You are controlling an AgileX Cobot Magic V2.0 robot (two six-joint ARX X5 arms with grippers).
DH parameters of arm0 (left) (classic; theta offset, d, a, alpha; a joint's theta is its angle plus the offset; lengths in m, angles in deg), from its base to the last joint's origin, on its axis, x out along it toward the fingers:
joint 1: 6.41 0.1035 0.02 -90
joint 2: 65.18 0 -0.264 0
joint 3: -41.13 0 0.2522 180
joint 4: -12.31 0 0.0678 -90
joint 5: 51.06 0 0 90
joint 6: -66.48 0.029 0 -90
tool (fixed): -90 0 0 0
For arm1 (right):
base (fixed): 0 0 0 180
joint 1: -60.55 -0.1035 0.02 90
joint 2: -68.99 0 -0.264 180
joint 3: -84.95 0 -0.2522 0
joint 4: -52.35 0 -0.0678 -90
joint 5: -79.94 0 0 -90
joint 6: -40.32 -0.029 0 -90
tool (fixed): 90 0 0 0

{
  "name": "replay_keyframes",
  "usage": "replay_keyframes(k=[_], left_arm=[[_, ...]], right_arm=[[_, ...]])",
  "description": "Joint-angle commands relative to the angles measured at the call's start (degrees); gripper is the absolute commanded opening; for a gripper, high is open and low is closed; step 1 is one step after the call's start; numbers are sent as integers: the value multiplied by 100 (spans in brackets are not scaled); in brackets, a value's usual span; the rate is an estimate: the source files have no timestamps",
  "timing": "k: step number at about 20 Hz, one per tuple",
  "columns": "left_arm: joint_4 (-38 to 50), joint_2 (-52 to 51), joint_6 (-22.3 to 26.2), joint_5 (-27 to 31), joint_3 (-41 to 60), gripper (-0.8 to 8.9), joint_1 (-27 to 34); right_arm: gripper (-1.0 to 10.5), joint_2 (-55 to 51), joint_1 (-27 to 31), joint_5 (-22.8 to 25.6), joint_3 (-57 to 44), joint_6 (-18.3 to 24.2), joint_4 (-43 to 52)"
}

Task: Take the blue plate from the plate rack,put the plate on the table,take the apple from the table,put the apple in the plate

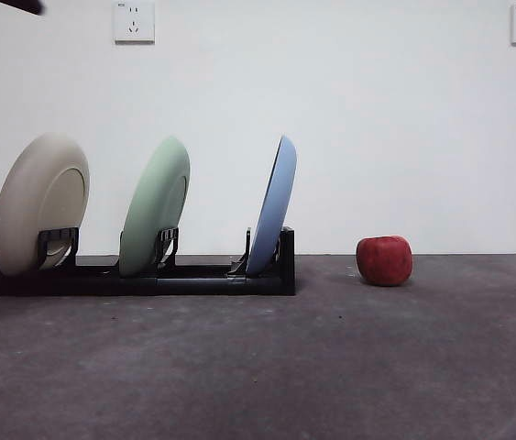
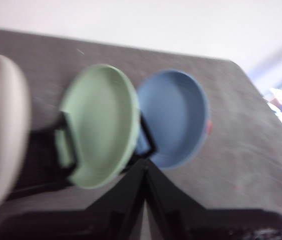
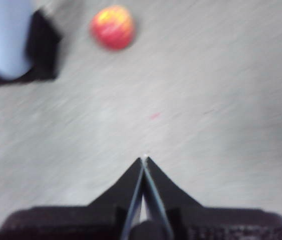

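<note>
We see the blue plate [image 1: 274, 206] upright in the plate rack [image 1: 193, 275], the apple [image 1: 385, 260] on the table [image 1: 331, 367]; both the left gripper [image 2: 142, 167] and the right gripper [image 3: 144, 160] have jaws closed, empty.

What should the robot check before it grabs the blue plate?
1. Blue plate stands in the rack, in the end slot nearest the apple: ok.
2. Green plate stands apart from the blue one in the front view: ok.
3. Apple sits on the table, beside the rack, not touching it: ok.
4. Left claw holds nothing: ok.
5. Left claw open for the rim: not ok, shut.
6. Right claw shut, empty, over bare table away from the plates: ok.
</note>
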Motion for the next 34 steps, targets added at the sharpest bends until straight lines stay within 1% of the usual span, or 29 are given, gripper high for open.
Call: replay_keyframes(k=[1,3,9,10,13,14,18,19,21,26,31,34], left_arm=[[-278,612,-90,-304,-529,-5,-238],[-448,1128,-85,-354,-1012,-5,-586],[-551,2577,-94,-345,-2361,-6,-1445],[-595,2804,-118,-306,-2610,-5,-1543],[-708,3554,-118,87,-3477,0,-1904],[-752,3755,-116,96,-3731,3,-1985],[-905,4601,-280,96,-4627,224,-2302],[-907,4771,-319,98,-4728,300,-2367],[-905,4970,-326,221,-4756,355,-2450],[-1043,5226,-328,815,-4756,355,-2599],[-1043,5302,-240,855,-4756,345,-2682],[-1036,5364,-267,859,-4754,345,-2723]], right_arm=[[0,278,-2,-420,20,-216,46],[0,472,-2,-529,20,-280,77],[0,909,-2,-531,20,-308,44],[0,925,-2,-531,20,-308,48],[0,942,-2,-529,20,-310,66],[0,942,-2,-529,20,-310,59],[0,942,-2,-529,20,-310,48],[0,942,-2,-531,20,-310,42],[0,942,-2,-531,20,-310,28],[0,942,-2,-531,20,-310,17],[0,942,-2,-527,20,-306,46],[0,942,-2,-527,20,-306,46]])
